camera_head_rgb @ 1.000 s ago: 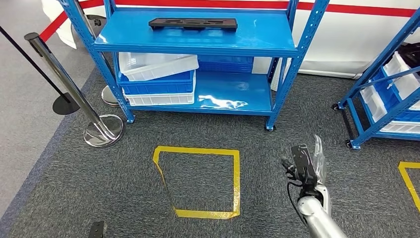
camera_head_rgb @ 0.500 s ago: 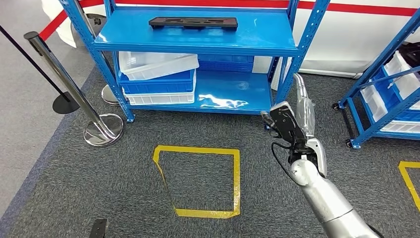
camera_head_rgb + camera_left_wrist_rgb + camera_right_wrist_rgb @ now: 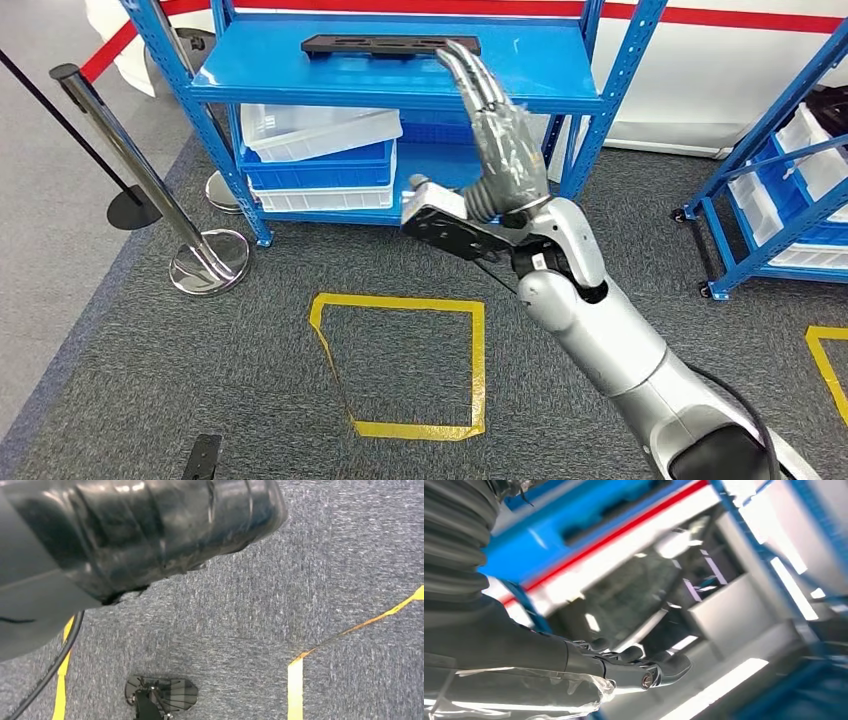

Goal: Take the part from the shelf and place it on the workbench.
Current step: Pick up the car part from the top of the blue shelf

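Right hand raised before the blue shelf, fingers extended and spread, holding nothing; its fingertips overlap the near right end of the black part in the head view, though contact cannot be confirmed. The part lies flat on the top shelf, toward the back. Probable failure: flat, straight fingers could push the part rearward instead of closing around it, or strike the shelf's front edge (the right upright stands near the wrist). A grip at one end risks the long part tilting and slipping. Left hand hangs over the carpet; its state cannot be told.
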`<state>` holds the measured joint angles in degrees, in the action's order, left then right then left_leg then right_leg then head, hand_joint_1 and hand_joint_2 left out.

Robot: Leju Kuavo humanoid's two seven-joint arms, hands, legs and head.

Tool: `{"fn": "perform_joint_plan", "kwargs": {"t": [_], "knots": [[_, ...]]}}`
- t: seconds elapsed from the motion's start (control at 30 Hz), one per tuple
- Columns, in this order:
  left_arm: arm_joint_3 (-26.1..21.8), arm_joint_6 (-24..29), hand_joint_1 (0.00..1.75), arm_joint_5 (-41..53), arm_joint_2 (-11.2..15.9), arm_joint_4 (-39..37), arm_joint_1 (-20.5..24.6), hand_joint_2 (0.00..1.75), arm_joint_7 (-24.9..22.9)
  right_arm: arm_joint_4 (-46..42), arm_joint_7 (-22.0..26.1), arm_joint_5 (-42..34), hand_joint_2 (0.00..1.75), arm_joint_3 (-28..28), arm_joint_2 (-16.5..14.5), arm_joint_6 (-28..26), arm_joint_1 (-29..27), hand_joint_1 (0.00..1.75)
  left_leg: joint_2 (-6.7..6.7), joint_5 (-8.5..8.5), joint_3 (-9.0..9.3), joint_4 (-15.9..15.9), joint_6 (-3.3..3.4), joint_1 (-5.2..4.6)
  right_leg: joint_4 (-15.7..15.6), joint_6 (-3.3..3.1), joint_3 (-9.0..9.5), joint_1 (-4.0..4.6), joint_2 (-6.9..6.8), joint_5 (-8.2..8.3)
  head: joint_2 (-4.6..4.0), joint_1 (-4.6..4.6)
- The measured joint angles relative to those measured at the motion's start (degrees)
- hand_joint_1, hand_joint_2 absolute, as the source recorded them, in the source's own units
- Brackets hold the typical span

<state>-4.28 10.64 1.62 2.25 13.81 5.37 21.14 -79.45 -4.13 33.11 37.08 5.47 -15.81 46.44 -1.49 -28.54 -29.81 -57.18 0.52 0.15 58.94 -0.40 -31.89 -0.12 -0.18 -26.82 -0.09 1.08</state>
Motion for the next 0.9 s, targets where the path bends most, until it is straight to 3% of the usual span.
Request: {"fn": "perform_joint_plan", "kwargs": {"t": [0.23, 0.5, 0.9], "knots": [[1.98, 0.15, 0.00, 0.66, 0.15, 0.00, 0.22, 0.00, 0.97, 0.01, 0.19, 7.45, 1.75, 6.78, -4.03, 5.29, 6.72, 0.00, 0.02, 0.00, -0.02, -0.02, -0.01, 0.02, -0.01, -0.02, -0.06, 0.02, 0.05, 0.00, 0.00, 0.01], [2.41, 0.15, 0.00, 0.63, 0.20, 0.00, -0.09, 0.00, 1.47, 0.03, 0.19, 10.28, 1.75, 9.56, -5.76, 8.17, 8.19, 0.00, 0.03, 0.00, -0.14, -0.08, -0.01, 0.03, -0.01, 0.01, -0.09, 0.02, 0.07, 0.05, 0.00, -0.01], [4.46, 0.10, 0.00, 0.19, 0.26, 0.00, -0.34, 0.00, 3.17, 1.35, 0.54, 16.32, 1.75, 17.62, -10.16, 21.75, 14.32, 0.00, 0.05, 0.00, -0.17, -0.10, -0.01, 0.04, 0.00, 0.00, -0.13, 0.05, 0.07, 0.05, 0.00, 0.00]]}}
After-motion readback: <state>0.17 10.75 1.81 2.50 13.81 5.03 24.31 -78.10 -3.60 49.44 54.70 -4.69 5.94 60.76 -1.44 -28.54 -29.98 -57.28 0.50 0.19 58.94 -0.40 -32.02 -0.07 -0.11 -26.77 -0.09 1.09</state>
